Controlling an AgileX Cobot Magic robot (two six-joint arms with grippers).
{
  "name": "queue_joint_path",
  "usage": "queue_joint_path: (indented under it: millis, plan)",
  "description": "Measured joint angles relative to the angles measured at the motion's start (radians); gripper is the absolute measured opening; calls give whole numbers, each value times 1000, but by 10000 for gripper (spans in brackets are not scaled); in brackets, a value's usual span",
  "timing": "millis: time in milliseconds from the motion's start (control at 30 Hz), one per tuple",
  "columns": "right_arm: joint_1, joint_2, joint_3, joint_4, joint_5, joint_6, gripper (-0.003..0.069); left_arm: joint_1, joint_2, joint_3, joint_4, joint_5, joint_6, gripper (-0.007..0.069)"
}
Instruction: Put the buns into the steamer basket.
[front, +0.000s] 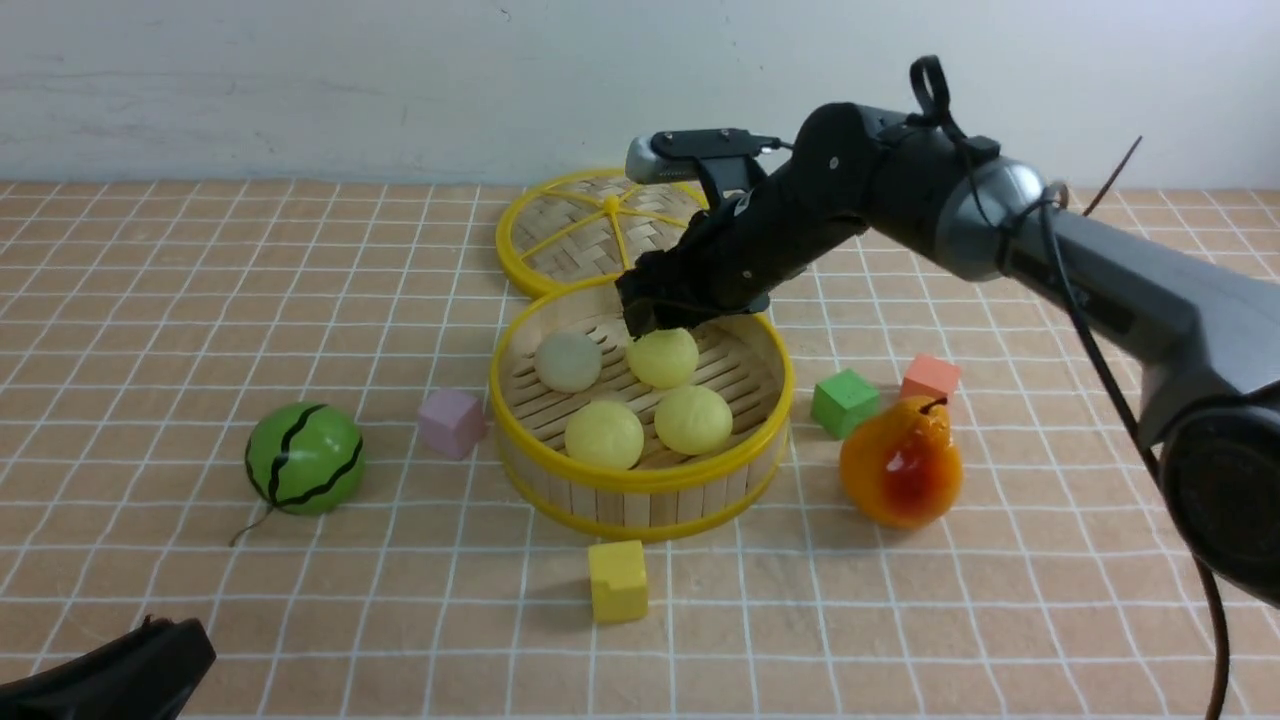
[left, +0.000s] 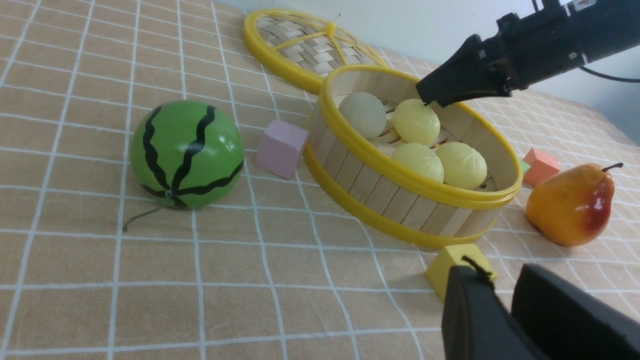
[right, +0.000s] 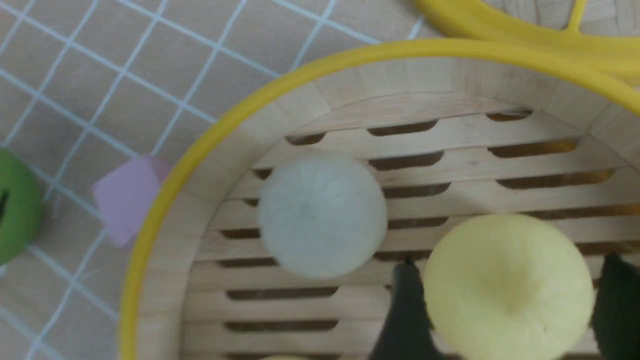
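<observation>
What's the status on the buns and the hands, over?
Right hand astride the back yellow bun, grip unclear. Left hand low, empty. All four buns inside the steamer basket. Nothing in the way.

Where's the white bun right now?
In the front view, the off-white bun sits inside the steamer basket, at its back left, next to the yellow bun at the right gripper.

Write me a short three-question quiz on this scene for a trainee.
1. True or false: all four buns lie inside the steamer basket.
2. The lid lies A) on the basket, B) beyond it, toward the wall, C) under it.
3. What colour is the bun that the right gripper straddles?
Key: 1 true; 2 B; 3 pale yellow.
</observation>
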Motion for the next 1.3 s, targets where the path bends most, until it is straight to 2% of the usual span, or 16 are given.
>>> queue_joint_path:
  millis: [67, 167, 233, 300, 367, 500, 567, 867, 1300]
  plan:
    - [0, -86, 0, -24, 96, 27, 510, 0, 0, 0, 0, 0, 0, 126]
    - [0, -183, 0, -82, 207, 84, 486, 0, 0, 0, 0, 0, 0, 127]
    - [0, -307, 0, -183, 354, 177, 401, 0, 0, 0, 0, 0, 0, 129]
    - [0, -348, 2, -233, 393, 228, 348, 0, 0, 0, 0, 0, 0, 131]
    - [-2, -439, 23, -329, 422, 294, 216, 0, 0, 0, 0, 0, 0, 133]
    - [-2, -592, 140, -366, 429, 322, 24, 0, 0, 0, 0, 0, 0, 137]
    - [-2, -685, 222, -362, 430, 322, -13, 0, 0, 0, 0, 0, 0, 140]
    - [-2, -1034, 579, -339, 445, 326, -18, 0, 0, 0, 0, 0, 0, 144]
    - [-15, -1156, 632, -344, 445, 326, -15, 0, 0, 0, 0, 0, 0, 155]
